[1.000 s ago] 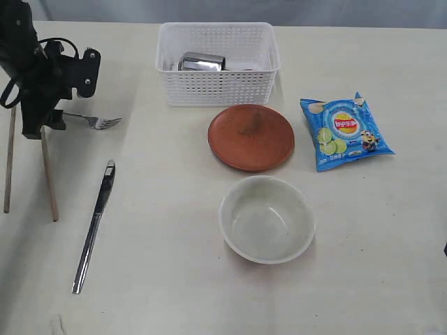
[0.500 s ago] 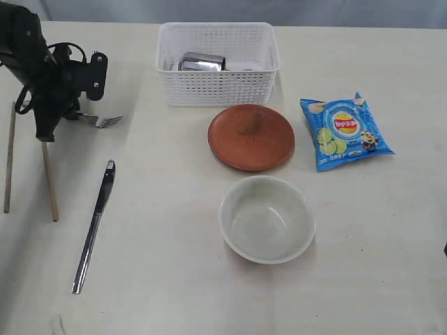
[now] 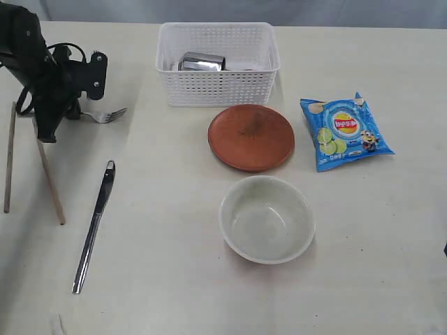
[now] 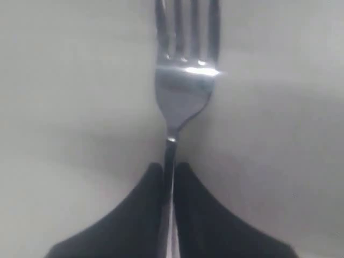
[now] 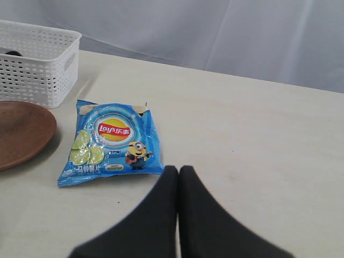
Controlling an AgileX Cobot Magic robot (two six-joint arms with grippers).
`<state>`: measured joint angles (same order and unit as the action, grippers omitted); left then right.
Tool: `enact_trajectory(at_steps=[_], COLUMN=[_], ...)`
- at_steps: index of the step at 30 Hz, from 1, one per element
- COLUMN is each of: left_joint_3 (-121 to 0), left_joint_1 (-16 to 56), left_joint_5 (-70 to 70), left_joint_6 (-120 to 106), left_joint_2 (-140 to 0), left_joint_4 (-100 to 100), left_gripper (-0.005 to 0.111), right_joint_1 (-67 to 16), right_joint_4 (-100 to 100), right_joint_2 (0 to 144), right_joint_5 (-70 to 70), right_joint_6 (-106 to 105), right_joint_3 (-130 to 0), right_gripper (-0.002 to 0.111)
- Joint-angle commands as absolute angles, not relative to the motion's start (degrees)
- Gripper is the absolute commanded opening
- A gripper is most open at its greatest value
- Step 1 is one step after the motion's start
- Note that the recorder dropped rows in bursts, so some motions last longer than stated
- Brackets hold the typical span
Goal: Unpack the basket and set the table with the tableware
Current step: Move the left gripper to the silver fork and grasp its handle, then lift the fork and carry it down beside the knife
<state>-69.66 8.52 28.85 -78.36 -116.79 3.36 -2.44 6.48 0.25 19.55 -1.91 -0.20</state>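
Left wrist view is showing the left gripper [image 4: 169,171] pinching shut on the fork [image 4: 185,91], tines ahead; a lift off the desk [image 4: 64,80] is likely coming.

At the back, cup [image 3: 202,62] in basket [image 3: 218,89]. Before it plate [image 3: 251,137], then bowl [image 3: 267,218]; bag [image 3: 345,132] right. Far left: fork [image 3: 108,114], knife [image 3: 94,227], chopsticks [image 3: 50,180]

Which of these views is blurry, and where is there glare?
Left wrist view: fork soft, out of focus, glare at the base of its tines. Exterior view: sharp, cup glints in the basket. Right wrist view: chip bag crisp, near fingers softer.
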Motion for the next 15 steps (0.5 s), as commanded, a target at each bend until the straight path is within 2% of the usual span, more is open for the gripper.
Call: enact_trajectory(at_steps=[1, 8, 15], left_joint_3=[-69.0, -69.0, -69.1], left_joint_1=[8.5, 8.7, 11.1], left_joint_5=[30.3, 32.1, 36.9], left_joint_6=[-77.7, -69.5, -42.7], left_joint_2=[-113.7, -109.3, -105.4], left_joint_4=[0.6, -0.9, -2.8], left_gripper=[0.000, 0.000, 0.000], right_joint_1=[-2.4, -2.4, -2.4], right_joint_4=[6.8, 6.8, 6.8], right_joint_2=[0.0, 0.0, 0.0], right_joint_5=[19.4, 19.4, 19.4], right_joint_6=[-1.9, -1.9, -1.9], right_joint_3=[0.0, 0.0, 0.0], right_gripper=[0.000, 0.000, 0.000])
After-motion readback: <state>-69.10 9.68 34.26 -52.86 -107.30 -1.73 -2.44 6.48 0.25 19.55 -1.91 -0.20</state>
